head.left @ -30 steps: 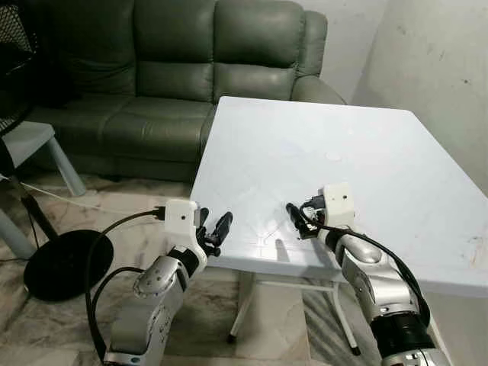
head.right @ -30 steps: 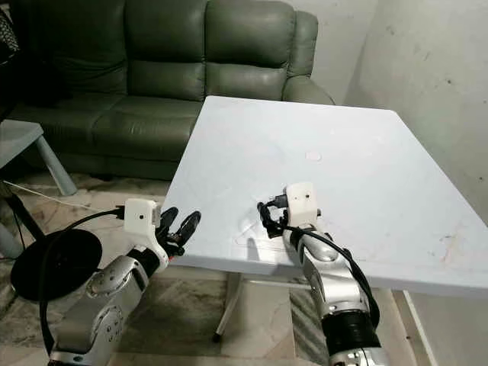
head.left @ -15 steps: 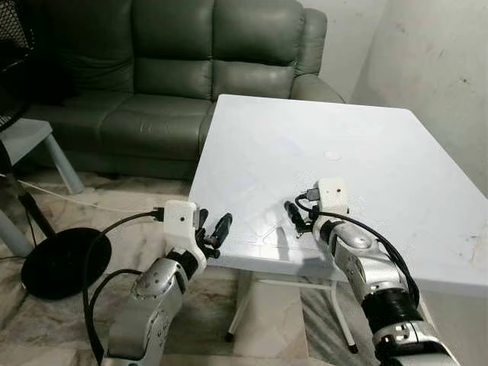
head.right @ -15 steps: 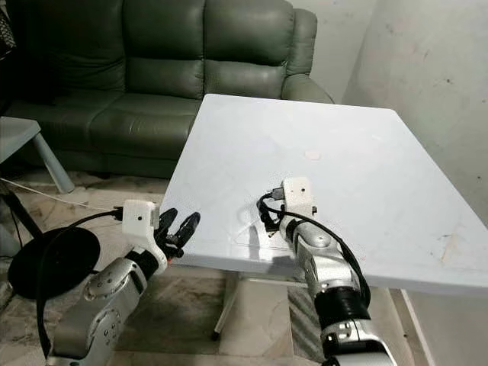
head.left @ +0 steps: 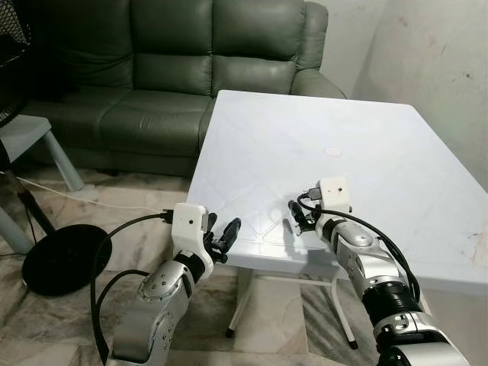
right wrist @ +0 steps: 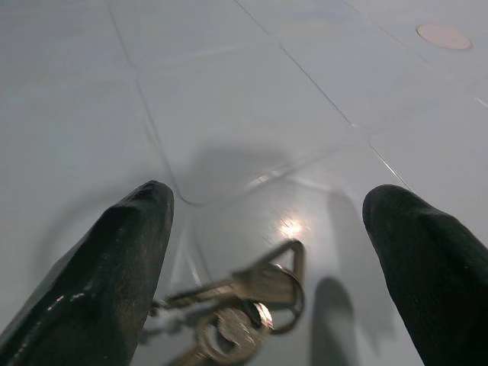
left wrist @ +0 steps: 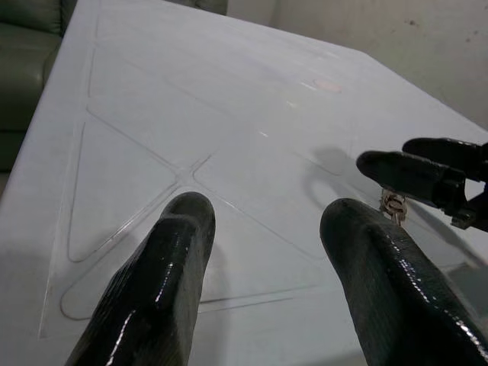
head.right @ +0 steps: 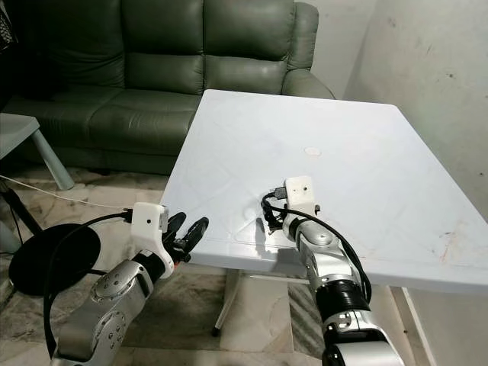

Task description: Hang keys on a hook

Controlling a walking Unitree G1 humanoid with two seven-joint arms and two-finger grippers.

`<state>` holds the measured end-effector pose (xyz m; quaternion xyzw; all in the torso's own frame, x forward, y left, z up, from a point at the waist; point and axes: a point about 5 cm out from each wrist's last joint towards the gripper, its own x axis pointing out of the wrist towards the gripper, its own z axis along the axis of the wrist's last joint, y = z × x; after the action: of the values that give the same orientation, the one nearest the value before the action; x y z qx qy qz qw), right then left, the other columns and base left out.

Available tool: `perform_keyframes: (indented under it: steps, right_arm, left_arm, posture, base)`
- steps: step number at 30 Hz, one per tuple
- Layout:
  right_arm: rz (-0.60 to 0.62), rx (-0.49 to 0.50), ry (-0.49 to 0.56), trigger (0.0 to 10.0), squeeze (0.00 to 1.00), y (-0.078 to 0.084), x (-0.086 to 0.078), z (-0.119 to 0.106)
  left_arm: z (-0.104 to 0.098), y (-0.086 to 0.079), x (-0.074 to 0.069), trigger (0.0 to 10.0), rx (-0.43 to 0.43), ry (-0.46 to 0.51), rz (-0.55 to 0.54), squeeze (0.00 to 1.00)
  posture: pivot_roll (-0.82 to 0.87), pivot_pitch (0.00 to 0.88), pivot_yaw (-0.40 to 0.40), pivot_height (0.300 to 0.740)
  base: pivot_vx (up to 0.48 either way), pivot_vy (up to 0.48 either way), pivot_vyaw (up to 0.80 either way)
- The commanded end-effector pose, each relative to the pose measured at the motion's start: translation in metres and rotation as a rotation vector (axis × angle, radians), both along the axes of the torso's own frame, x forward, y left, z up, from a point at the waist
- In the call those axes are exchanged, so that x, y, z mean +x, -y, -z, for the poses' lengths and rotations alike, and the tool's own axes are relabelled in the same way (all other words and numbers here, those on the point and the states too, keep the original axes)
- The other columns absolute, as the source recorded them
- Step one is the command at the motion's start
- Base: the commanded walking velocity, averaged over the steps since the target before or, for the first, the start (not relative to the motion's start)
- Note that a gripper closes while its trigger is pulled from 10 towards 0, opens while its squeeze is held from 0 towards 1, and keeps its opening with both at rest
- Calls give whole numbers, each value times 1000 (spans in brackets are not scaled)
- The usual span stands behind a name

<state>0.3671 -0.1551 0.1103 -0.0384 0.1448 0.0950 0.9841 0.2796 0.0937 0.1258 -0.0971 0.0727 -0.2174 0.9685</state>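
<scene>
A white plastic bench (head.left: pixel 366 137) with moulded triangular lines stands in front of a dark green leather sofa (head.left: pixel 168 69). The keys (right wrist: pixel 244 305), a small bunch on a metal ring, lie flat on the bench near its front edge. In the right wrist view they rest between the right gripper's (head.left: pixel 297 216) two black fingers (right wrist: pixel 107 259), which are spread wide on either side and do not touch the bunch. In the left wrist view the keys (left wrist: pixel 393 203) appear just below those same fingers, resting on the bench surface.

The right gripper sits low over the front part of the bench, its silver arm reaching in from the near edge with a white camera block (head.left: pixel 334 192) on the wrist. The left gripper (head.left: pixel 221 238) hovers just off the bench's front left edge, over the floor, pointing towards the bench; its fingers (left wrist: pixel 152 282) are also spread wide and hold nothing.

A small pale round mark (head.left: pixel 333 152) shows further back on the bench top. To the robot's left, a black round fan base (head.left: pixel 57 259) stands on the marbled floor (head.left: pixel 274 313), with a pale cable (head.left: pixel 76 200) trailing past it, beside a light grey stool (head.left: pixel 30 141).
</scene>
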Motion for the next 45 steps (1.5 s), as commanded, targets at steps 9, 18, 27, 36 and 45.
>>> perform_keyframes:
  steps: [9,18,27,36,45]
  right_arm:
    - [-151,53,33,10000,0,12,-9,5]
    - [-245,45,16,10000,0,20,-16,7]
    - [-182,7,9,10000,0,21,-15,10]
    - [-134,-55,9,784,0,22,-14,12]
    - [-116,-76,8,0,0,23,-14,12]
  left_arm:
    - [-3,2,-4,10000,5,-1,11,0]
    - [-1,1,-8,10000,5,-17,9,0]
    - [-1,1,-11,10000,6,-27,8,0]
    - [-1,-1,-12,10000,6,-34,1,0]
    - [-1,-1,-13,10000,-1,-38,-2,0]
  posture:
    - [38,90,-58,740]
    - [29,116,-52,740]
    - [32,128,-52,740]
    - [36,127,-52,740]
    - [38,126,-53,740]
  base:
    - [0,0,0]
    - [0,0,0]
    - [0,0,0]
    - [0,0,0]
    - [0,0,0]
